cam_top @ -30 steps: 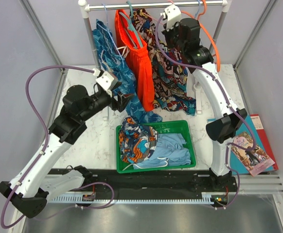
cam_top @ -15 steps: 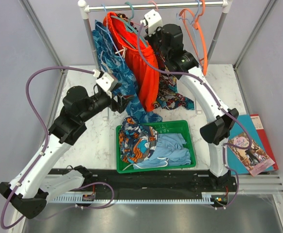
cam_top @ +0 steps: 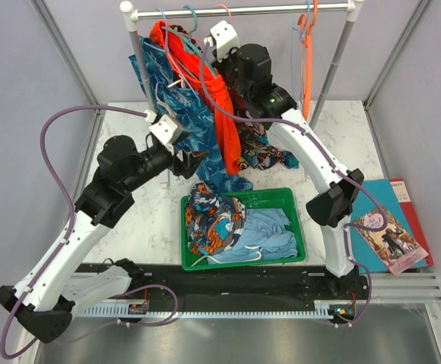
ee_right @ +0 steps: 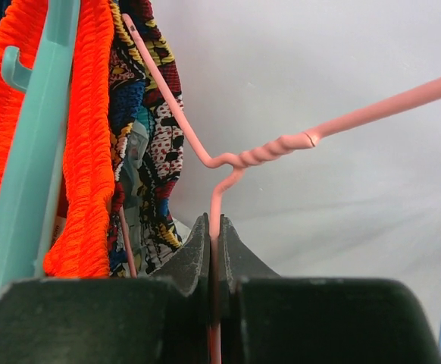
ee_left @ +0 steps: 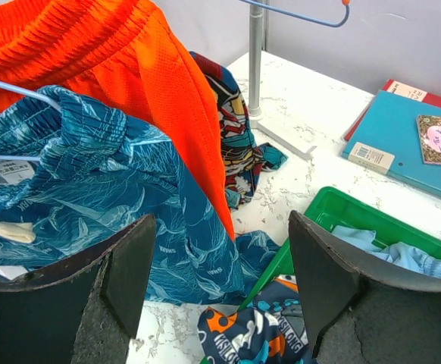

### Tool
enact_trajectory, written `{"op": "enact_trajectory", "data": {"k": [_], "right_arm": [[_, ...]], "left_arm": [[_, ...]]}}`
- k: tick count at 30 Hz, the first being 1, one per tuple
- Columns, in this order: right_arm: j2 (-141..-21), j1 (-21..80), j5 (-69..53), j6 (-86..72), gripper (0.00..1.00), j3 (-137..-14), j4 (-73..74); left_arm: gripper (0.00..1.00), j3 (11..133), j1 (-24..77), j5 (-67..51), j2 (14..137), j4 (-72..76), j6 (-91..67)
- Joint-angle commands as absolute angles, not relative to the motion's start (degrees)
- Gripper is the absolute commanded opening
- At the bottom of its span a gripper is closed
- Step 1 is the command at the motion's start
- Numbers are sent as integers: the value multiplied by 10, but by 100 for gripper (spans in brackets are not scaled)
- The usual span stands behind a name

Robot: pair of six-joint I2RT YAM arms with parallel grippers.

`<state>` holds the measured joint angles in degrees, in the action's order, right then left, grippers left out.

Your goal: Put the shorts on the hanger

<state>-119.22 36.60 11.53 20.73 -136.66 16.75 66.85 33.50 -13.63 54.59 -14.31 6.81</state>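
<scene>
White marble table (cam_top: 129, 220) inside grey walls, with a clothes rail (cam_top: 281, 9) across the top of the overhead frame. I see the right gripper (ee_right: 214, 227) pinched fully closed on the thin wire of the pink hanger (ee_right: 281, 144), just below the twisted neck, centre of the right wrist frame. The shorts (ee_right: 154, 114) hang at upper left of that frame, with the hanger's sloping wire running against their waistband. A teal hanger (ee_right: 31, 152) and the orange shorts (ee_right: 84, 136) are just left of them.

From overhead, the shorts (cam_top: 262, 152) droop at upper centre, their lower end on the table, partly behind the orange shorts (cam_top: 224, 121). Blue patterned shorts (cam_top: 182, 114) hang to the left of those. An orange hanger (cam_top: 305, 53) hangs on the rail, upper right.

The left gripper (ee_left: 220, 227) has its fingers spread wide with nothing between them, and it points at the blue patterned fabric. It sits left of centre in the overhead frame.

A green tray (cam_top: 296, 227) at lower centre holds loose clothes. Books (cam_top: 391, 227) lie at the right edge.
</scene>
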Motion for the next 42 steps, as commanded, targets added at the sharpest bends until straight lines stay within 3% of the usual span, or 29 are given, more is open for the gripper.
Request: {"op": "enact_trajectory", "data": {"k": [1, 2, 3, 7, 8, 10, 14, 17, 21, 29, 31, 32, 36, 42], "right_arm": [[-1163, 388, 107, 194, 11, -1374, 116], [-1151, 387, 112, 193, 15, -1363, 116], [-1145, 388, 121, 195, 25, -1357, 116], [-1105, 388, 148, 211, 45, -1317, 114], [-1087, 388, 152, 213, 54, -1298, 114], [-1070, 387, 158, 217, 57, -1280, 115], [-1021, 388, 156, 214, 80, -1236, 120], [-999, 388, 151, 209, 89, -1227, 129], [-973, 389, 132, 190, 98, -1227, 155], [-855, 389, 49, 139, 98, -1168, 195], [-807, 389, 40, 141, 98, -1127, 198], [-789, 389, 40, 148, 98, -1112, 201], [-704, 388, 56, 166, 98, -1023, 234], [-562, 370, 92, 176, 98, -888, 301]], "left_arm": [[77, 671, 335, -136, 543, -149, 38], [77, 672, 335, -135, 543, -155, 36], [77, 672, 335, -134, 542, -156, 33], [78, 675, 335, -128, 538, -170, 31], [78, 675, 335, -127, 536, -173, 32], [78, 675, 335, -123, 533, -181, 31], [79, 667, 335, -113, 525, -188, 34], [79, 659, 335, -102, 519, -190, 38], [80, 658, 335, -90, 512, -194, 44], [89, 719, 328, -84, 519, -288, 53], [93, 735, 283, -108, 507, -300, 53], [99, 744, 269, -126, 506, -326, 56], [99, 794, 202, -157, 516, -409, 86], [99, 767, 121, -185, 476, -502, 141]]}}
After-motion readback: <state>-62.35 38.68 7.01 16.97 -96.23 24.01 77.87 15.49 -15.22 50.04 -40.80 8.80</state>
